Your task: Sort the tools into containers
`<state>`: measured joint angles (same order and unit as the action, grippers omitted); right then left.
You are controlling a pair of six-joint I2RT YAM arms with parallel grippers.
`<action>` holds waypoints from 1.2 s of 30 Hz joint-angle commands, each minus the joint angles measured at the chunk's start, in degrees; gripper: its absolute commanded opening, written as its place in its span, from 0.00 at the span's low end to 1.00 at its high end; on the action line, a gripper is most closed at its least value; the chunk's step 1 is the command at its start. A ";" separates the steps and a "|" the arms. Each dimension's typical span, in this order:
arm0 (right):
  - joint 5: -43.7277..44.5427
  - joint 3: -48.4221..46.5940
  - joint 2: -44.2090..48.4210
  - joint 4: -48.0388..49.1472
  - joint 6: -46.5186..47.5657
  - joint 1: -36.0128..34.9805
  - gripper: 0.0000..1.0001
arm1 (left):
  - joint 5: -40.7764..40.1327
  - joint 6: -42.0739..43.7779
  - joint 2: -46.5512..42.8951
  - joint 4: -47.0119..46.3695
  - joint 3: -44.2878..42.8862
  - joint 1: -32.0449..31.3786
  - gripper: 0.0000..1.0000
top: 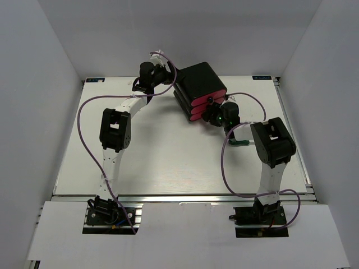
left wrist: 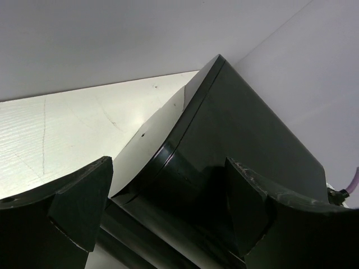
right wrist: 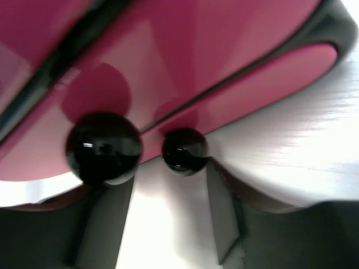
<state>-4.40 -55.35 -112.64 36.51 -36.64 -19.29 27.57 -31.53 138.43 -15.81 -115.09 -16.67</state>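
Note:
The black rounded box with three stacked pink drawers stands at the table's far middle. My left gripper is at its back left edge. In the left wrist view the gripper is open, with the box's rounded corner between the jaws. My right gripper is at the drawer fronts. In the right wrist view it is open, and two black knobs on the pink drawers sit just beyond its fingertips, not gripped. A green-handled screwdriver lies by the right arm. Other tools are out of view.
White walls close in the table on the left, back and right. The right arm's purple cable loops over the table in front of the screwdriver. The left arm's elbow stands over the left half of the table.

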 commanded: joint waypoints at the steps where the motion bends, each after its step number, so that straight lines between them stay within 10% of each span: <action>1: 2.91 -3.09 -1.18 3.21 -1.24 0.57 0.53 | 0.90 0.94 -3.52 3.07 1.62 0.23 0.89; 12: 1.24 3.84 1.63 8.40 3.59 0.74 0.22 | 0.99 0.33 -2.90 2.54 0.83 0.23 0.89; 19: 2.65 3.42 1.28 9.27 4.12 1.27 0.62 | 0.99 0.15 -3.52 2.10 1.62 0.23 0.89; 36: -0.16 -3.36 -4.25 11.21 3.06 1.97 0.48 | 0.73 -0.02 -3.69 2.54 1.88 0.23 0.89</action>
<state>-4.64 -55.75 -116.44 42.44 -34.09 -17.63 27.40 -32.60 138.26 -16.78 -114.34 -16.51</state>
